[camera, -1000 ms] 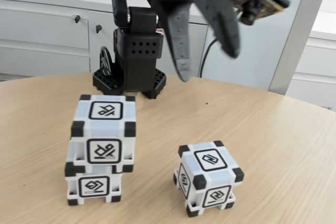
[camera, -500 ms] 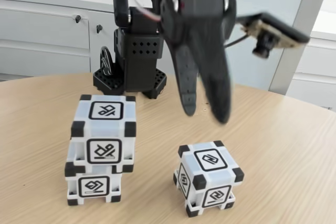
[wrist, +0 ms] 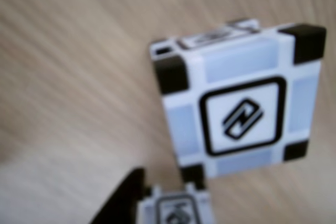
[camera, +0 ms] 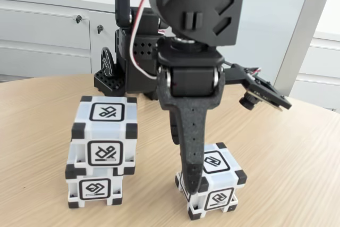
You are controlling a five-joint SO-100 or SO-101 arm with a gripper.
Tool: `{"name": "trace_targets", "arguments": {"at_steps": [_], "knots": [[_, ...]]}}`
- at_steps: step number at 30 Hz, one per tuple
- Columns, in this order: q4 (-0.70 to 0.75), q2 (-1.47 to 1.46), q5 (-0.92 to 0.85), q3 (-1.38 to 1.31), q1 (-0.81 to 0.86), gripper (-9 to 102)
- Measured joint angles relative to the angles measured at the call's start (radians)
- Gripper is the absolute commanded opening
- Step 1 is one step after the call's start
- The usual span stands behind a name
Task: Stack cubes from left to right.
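Note:
Two cubes are stacked at the left of the fixed view, the upper cube (camera: pixel 104 131) resting on the lower cube (camera: pixel 94 185). A third cube (camera: pixel 217 183) stands alone to the right and shows its top glyph (wrist: pixel 239 116) in the wrist view. My gripper (camera: pixel 183 176) has come down at this cube's left side. Its broad black finger (camera: pixel 191 147) hangs in front of the cube's left face, with a sliver of the other finger just behind and to the left. The jaws look open, with nothing held. A black fingertip (wrist: pixel 123 203) shows at the bottom of the wrist view.
The arm's black base (camera: pixel 133 67) stands behind the cubes on the round wooden table (camera: pixel 297 152). White cabinets line the back wall. The wrist camera (camera: pixel 260 93) juts out to the right of the arm. Bare tabletop lies between the stack and the lone cube.
The gripper has swung forward and dropped from above the table to the lone cube's left side. None of the cubes has moved.

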Motion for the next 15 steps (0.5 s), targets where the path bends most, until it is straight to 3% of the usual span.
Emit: {"name": "trace_targets", "arguments": {"at_steps": [15], "knots": [[-0.003, -0.005, -0.124, -0.043, -0.101, 38]]}}
